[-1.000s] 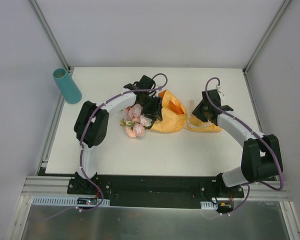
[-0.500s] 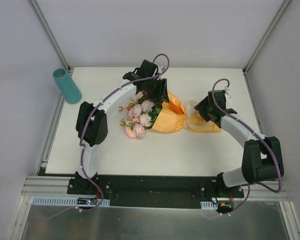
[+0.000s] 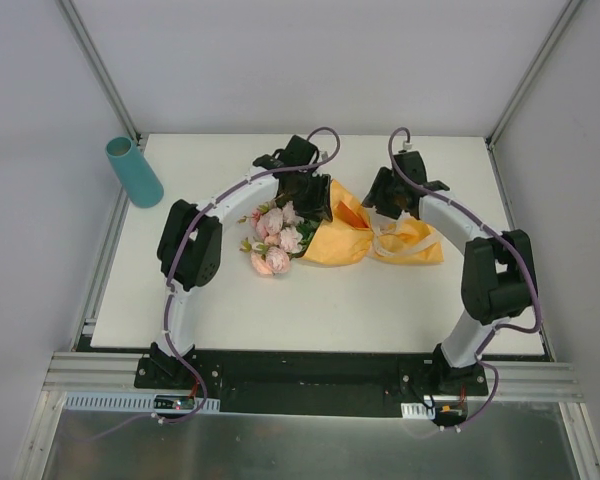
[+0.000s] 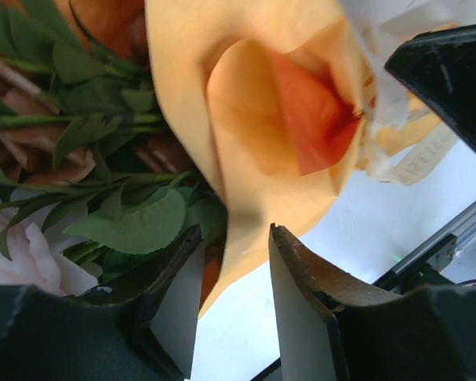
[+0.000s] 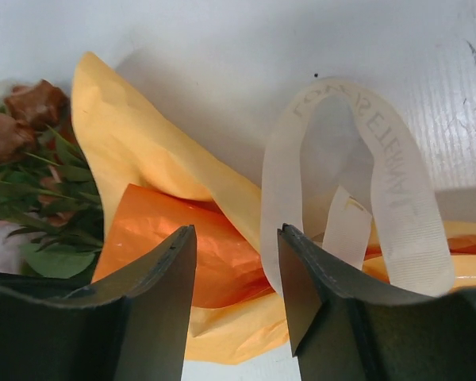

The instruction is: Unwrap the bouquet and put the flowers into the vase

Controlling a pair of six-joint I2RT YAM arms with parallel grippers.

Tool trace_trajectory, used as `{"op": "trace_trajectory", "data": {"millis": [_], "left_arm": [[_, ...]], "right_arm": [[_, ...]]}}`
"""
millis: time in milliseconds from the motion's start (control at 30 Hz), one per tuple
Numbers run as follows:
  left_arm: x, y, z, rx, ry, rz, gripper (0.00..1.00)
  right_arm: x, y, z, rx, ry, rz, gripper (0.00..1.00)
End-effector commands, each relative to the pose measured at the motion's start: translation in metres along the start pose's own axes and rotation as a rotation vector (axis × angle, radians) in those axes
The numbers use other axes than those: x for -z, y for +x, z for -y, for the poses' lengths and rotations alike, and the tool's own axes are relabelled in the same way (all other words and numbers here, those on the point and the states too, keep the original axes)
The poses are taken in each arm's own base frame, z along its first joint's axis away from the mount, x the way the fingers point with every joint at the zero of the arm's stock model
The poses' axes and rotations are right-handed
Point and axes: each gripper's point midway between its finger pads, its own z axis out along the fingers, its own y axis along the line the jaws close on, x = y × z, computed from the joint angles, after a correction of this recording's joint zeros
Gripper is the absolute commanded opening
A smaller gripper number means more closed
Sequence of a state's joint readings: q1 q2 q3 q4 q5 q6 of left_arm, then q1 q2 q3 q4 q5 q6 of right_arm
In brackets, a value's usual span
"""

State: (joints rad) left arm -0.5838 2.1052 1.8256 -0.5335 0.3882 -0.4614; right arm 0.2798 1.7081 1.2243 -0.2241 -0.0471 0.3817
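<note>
The parted left jaws are empty over the bouquet (image 4: 250,151); the right jaws gape above it.

Shows thin matt orange paper (image 3: 348,245), softly crumpled, around the bouquet (image 3: 302,240); turns glossier and deeper orange on the inner sheet (image 5: 222,254). Reads as soft cloth on the pink roses (image 3: 290,240) and as dull, veined fabric or plastic on the leaves (image 4: 135,226). Looks like woven cream ribbon (image 5: 397,206), faintly lettered, right of the bouquet. Has matt black plastic, worn at the edges, on the left gripper (image 4: 236,232) and the right gripper (image 5: 236,232). Gives a smooth matt teal finish to the vase (image 3: 134,172), well left of the bouquet, and a smooth matt white one to the table (image 3: 310,300) beneath the bouquet.
</note>
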Motion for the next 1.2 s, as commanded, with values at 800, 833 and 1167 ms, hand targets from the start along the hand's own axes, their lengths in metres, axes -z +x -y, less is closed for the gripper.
{"op": "trace_trajectory", "data": {"millis": [800, 833, 1167], "left_arm": [[-0.001, 0.042, -0.010, 0.054, -0.001, -0.066, 0.41], [-0.001, 0.042, -0.011, 0.056, -0.004, -0.065, 0.41], [0.004, 0.042, -0.009, 0.055, -0.003, -0.058, 0.40]], "right_arm": [[0.033, -0.004, 0.072, 0.076, 0.367, 0.235, 0.16], [0.035, -0.005, 0.070, 0.069, 0.347, 0.254, 0.17], [0.063, 0.003, 0.113, -0.024, 0.498, 0.368, 0.20]]}}
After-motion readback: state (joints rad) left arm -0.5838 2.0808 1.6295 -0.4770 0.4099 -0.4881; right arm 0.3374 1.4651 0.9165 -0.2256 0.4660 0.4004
